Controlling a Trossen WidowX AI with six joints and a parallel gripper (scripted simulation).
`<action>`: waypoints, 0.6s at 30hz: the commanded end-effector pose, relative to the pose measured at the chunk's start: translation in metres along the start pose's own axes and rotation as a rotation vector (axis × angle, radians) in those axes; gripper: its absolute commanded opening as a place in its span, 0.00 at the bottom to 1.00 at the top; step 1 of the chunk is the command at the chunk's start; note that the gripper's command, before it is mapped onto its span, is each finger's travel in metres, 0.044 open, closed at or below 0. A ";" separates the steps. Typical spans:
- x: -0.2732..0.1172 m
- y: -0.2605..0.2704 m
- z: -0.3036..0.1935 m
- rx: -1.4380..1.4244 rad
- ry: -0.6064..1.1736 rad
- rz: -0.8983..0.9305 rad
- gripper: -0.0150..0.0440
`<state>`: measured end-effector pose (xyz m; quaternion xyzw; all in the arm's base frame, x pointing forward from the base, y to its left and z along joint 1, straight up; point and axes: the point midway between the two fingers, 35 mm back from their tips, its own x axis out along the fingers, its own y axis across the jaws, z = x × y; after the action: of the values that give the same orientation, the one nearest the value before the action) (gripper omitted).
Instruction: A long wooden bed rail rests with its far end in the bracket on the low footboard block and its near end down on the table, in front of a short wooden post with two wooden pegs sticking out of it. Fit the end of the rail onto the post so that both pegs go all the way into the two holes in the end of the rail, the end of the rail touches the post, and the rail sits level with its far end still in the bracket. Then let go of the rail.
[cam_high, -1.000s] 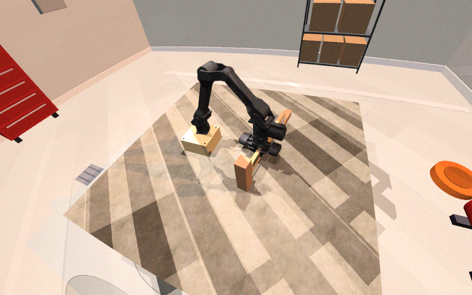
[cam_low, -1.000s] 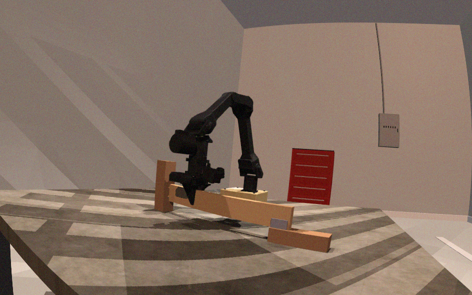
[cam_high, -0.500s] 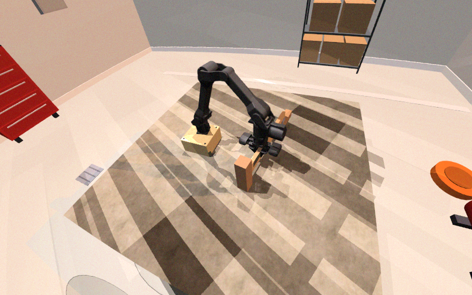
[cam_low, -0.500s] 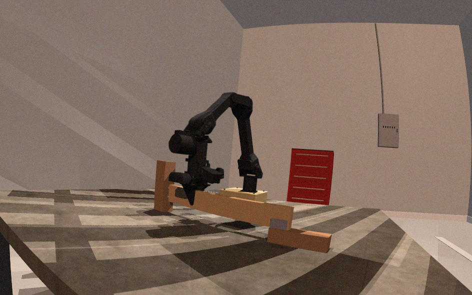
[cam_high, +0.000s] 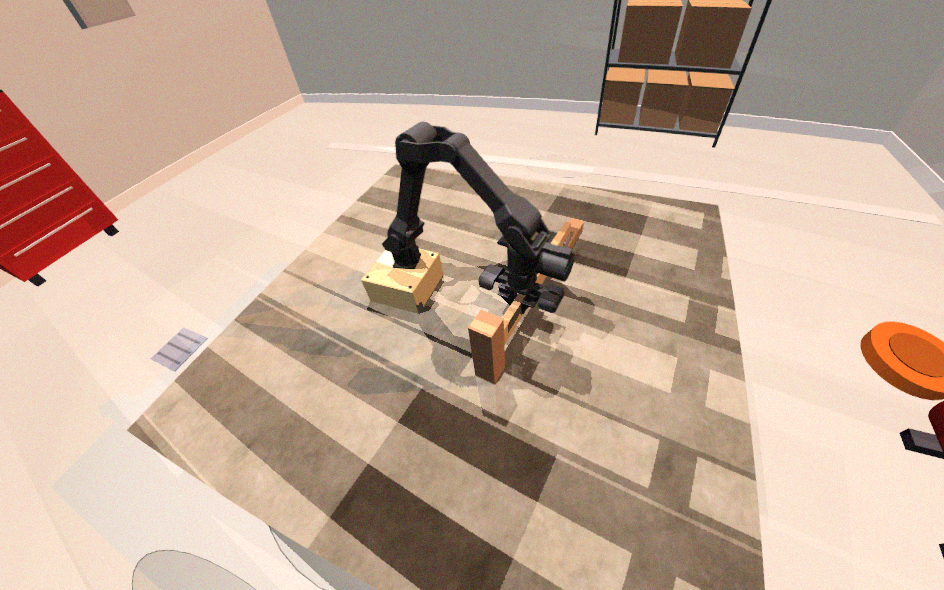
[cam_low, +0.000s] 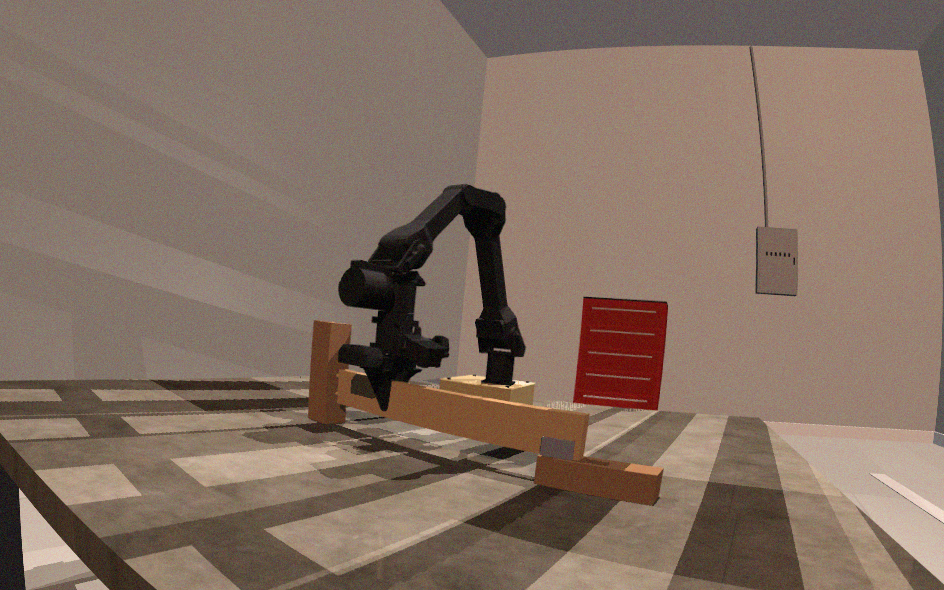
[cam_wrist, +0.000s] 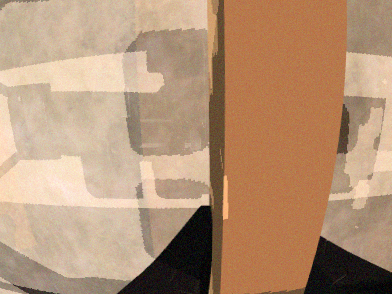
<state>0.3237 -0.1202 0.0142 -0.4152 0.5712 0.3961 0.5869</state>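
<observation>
The gripper (cam_low: 382, 389) is pinching the rail (cam_low: 473, 415) just beside the post (cam_low: 327, 372). The rail end near the post is lifted against it, the far end in the bracket (cam_low: 556, 447); seating looks nearly done, release remains

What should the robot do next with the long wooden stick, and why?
Probably slide the rail a little further toward the post. The gripper is clamped on it near the post, its lifted end looks close but I can't see it touching, and its far end sits on the footboard block.
</observation>
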 end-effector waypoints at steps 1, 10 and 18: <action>-0.001 -0.001 0.000 0.003 0.000 -0.003 0.25; -0.001 -0.001 -0.001 0.003 0.000 -0.003 0.25; -0.002 -0.001 0.001 0.003 0.000 -0.003 0.25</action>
<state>0.3238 -0.1206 0.0145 -0.4157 0.5713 0.3954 0.5869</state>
